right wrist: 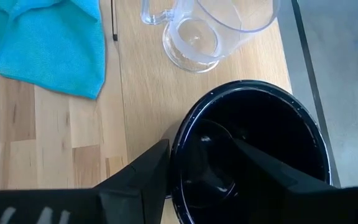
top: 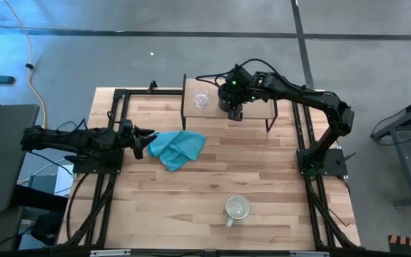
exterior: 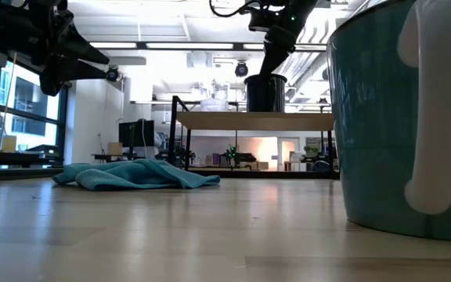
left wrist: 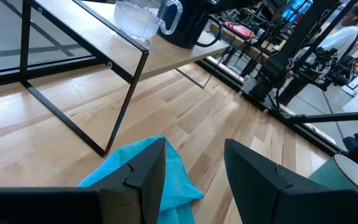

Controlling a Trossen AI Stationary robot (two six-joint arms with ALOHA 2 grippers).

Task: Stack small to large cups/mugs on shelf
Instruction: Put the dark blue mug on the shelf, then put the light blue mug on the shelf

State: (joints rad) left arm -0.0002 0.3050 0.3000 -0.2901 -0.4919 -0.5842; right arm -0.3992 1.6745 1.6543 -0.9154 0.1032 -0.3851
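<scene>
The black mug (top: 232, 106) stands upright on the shelf (top: 261, 113), with the clear glass cup (top: 201, 100) beside it on the side toward the table's left. My right gripper (right wrist: 199, 146) hangs open over the black mug (right wrist: 253, 162), one finger inside it and one outside. The pale mug (top: 237, 208) stands on the table near the front edge. My left gripper (top: 147, 137) is open and empty at the table's left, high above the edge of a teal cloth (top: 178, 147). My right gripper comes down from above and straddles the black mug's rim wall (right wrist: 178, 155) on the side facing the table's front edge. One finger (right wrist: 253, 162) is inside the mug and the other (right wrist: 145, 171) outside. A gap shows between finger and wall inside. Whether the outer finger touches, I cannot tell.
The teal cloth lies crumpled on the table in front of the shelf's left end. Only bare table lies between the cloth and the pale mug. Bare wood lies between the shelf and the pale mug.
</scene>
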